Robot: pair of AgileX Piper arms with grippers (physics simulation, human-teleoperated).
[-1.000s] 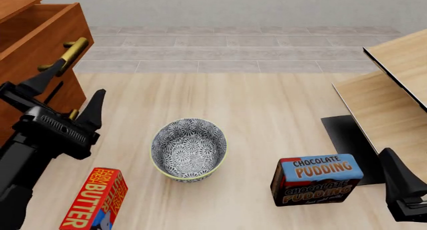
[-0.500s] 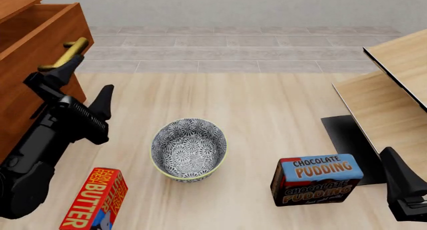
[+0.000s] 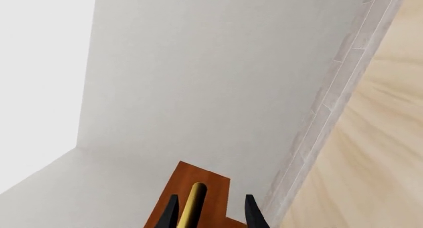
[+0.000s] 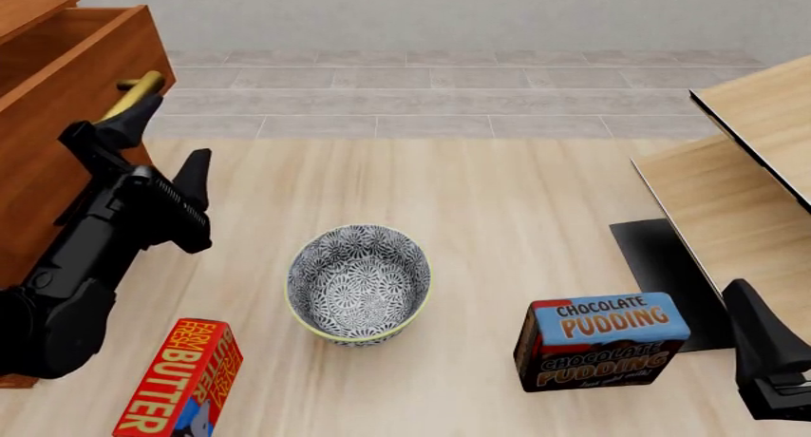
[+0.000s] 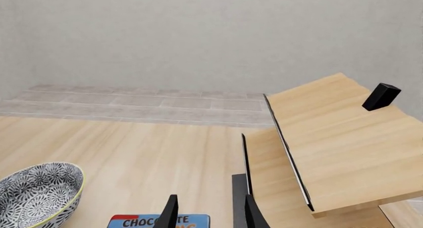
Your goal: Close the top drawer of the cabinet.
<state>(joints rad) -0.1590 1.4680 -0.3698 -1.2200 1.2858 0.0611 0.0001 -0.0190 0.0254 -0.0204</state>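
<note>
The cabinet [image 4: 38, 195] stands at the left edge of the front view. Its top drawer [image 4: 95, 71] is pulled out toward the table, with the brass bar handle [image 4: 137, 93] on its front. My left gripper [image 4: 170, 136] is open at that handle, its upper fingertip touching the bar. In the left wrist view the handle [image 3: 193, 204] lies between the two spread fingers of the left gripper [image 3: 210, 210], in front of the drawer front [image 3: 210, 181]. My right gripper [image 4: 750, 328] is open and empty at the front right; the right wrist view [image 5: 210, 212] shows it too.
A patterned bowl [image 4: 359, 283] sits mid-table. A butter box [image 4: 178, 380] lies in front of my left arm. A chocolate pudding box [image 4: 602, 340] stands near my right gripper. Pale wood furniture [image 4: 747, 161] on a black base [image 4: 659, 266] fills the right side.
My left arm has moved forward and a little right, bringing its open fingers up to the top drawer's brass handle. The right arm has not moved.
</note>
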